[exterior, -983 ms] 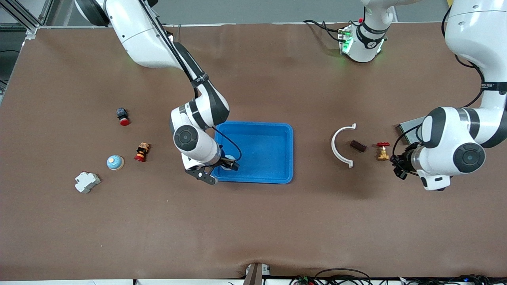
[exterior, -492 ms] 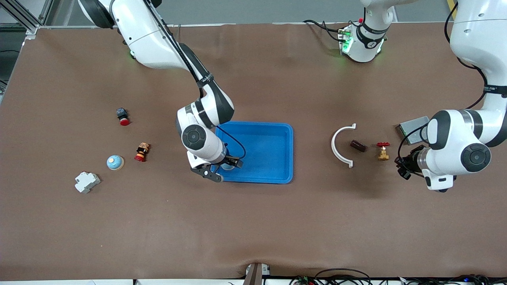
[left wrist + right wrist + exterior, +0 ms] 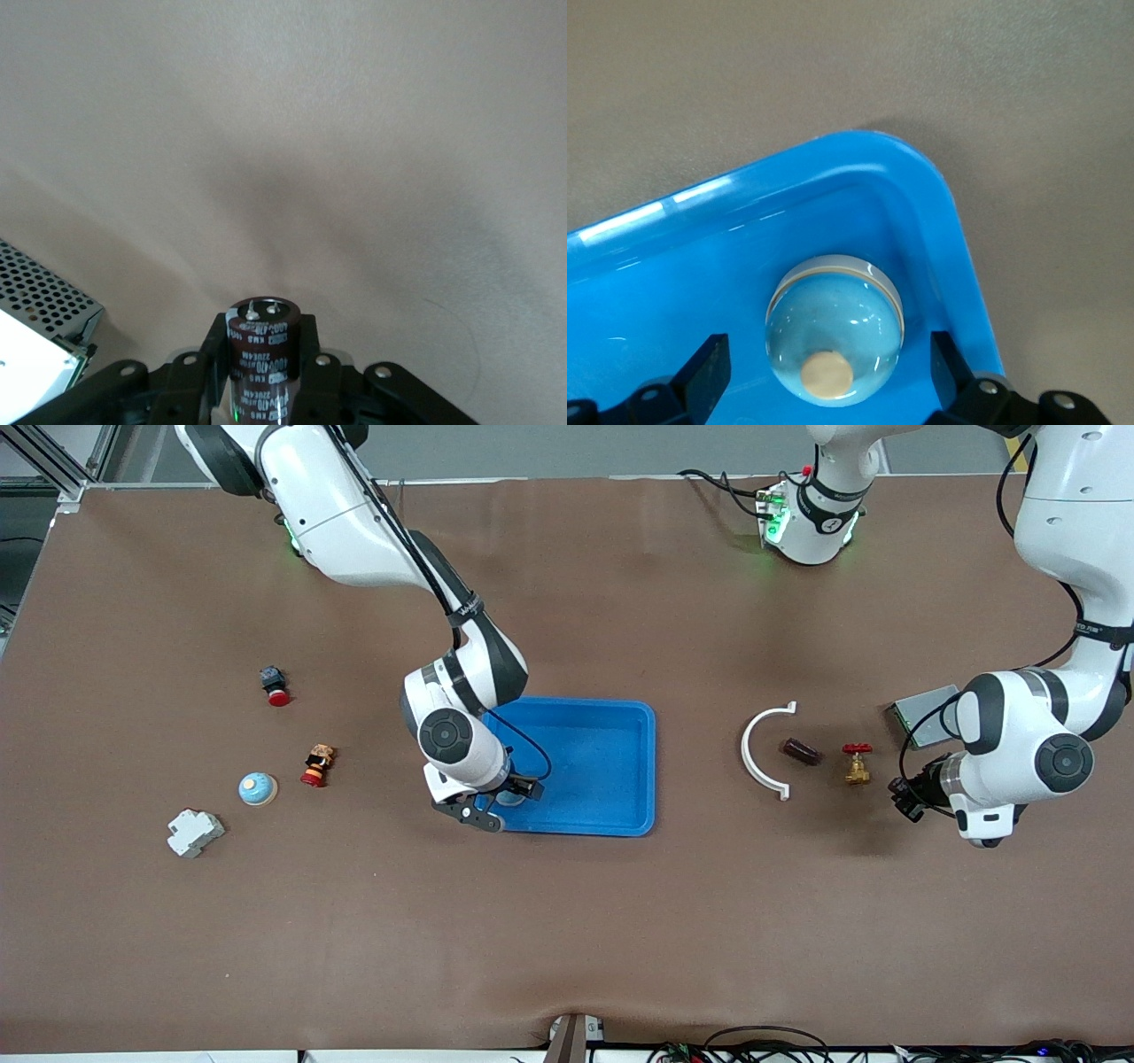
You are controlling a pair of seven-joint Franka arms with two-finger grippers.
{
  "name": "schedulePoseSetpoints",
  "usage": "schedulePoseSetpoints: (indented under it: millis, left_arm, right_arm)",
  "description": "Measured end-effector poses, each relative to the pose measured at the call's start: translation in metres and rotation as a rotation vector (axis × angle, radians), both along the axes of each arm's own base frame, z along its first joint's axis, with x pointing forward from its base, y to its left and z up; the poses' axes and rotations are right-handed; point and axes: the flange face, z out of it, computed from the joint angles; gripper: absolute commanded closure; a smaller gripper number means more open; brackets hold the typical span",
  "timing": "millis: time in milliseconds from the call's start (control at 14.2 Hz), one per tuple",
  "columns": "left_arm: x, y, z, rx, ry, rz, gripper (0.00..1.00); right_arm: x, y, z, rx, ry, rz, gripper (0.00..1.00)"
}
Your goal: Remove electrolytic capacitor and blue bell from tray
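Blue tray (image 3: 620,762) holds bell (image 3: 834,328), near corner.

Clearance and obstructions, tabletop (image 3: 567,921)

Open strip nearest the front camera, end to end. Blue tray (image 3: 633,717) mid-table: most of its floor bare; the corner nearest the camera toward the right arm's end taken by a bell (image 3: 834,326), with the right gripper (image 3: 493,808) over it, fingers (image 3: 709,370) spread either side, apart from it. Right arm's end: breaker (image 3: 194,833), second bell (image 3: 258,788), figurine (image 3: 317,765), red button (image 3: 274,686), spaced apart. Left arm's end: white arc (image 3: 762,751), brown piece (image 3: 801,751), brass valve (image 3: 856,765) close-set; perforated box (image 3: 921,716) just beside the left arm. Bare mat under the capacitor (image 3: 262,351) clamped in the left gripper (image 3: 262,376).
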Motion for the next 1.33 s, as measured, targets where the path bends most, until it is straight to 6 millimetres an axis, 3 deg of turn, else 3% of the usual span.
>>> schedulePoseSetpoints:
  millis: [211, 351, 492, 632, 772, 1053, 1123, 1334]
  left_arm:
    - [0.002, 0.013, -0.005, -0.008, -0.043, -0.026, 1.00]
    - [0.002, 0.020, -0.010, -0.011, -0.052, -0.029, 0.90]
    - [0.003, 0.019, -0.012, -0.012, -0.059, -0.030, 0.73]
    - [0.004, 0.017, -0.011, -0.013, -0.066, -0.034, 0.37]
    - [0.007, 0.015, -0.008, -0.013, -0.075, -0.037, 0.03]
    - [0.011, 0.012, -0.003, -0.013, -0.087, -0.040, 0.00]
    - [0.012, 0.012, -0.002, -0.013, -0.089, -0.041, 0.00]
    - [0.018, 0.011, 0.005, -0.011, -0.106, -0.038, 0.00]
  right_arm:
    - [-0.003, 0.003, -0.005, -0.004, 0.005, 0.006, 0.00]
    - [-0.005, 0.004, -0.008, -0.007, 0.008, 0.009, 0.00]
    - [-0.005, 0.005, -0.008, -0.007, 0.008, 0.010, 0.00]
    - [-0.005, 0.004, -0.008, -0.007, 0.007, 0.009, 0.03]
    - [-0.005, 0.004, -0.008, -0.007, 0.007, 0.009, 0.31]
    - [-0.003, 0.004, -0.007, -0.007, 0.004, 0.008, 0.72]
    - [-0.003, 0.004, -0.007, -0.007, 0.004, 0.008, 0.78]
    - [-0.003, 0.004, -0.007, -0.007, 0.003, 0.008, 0.80]
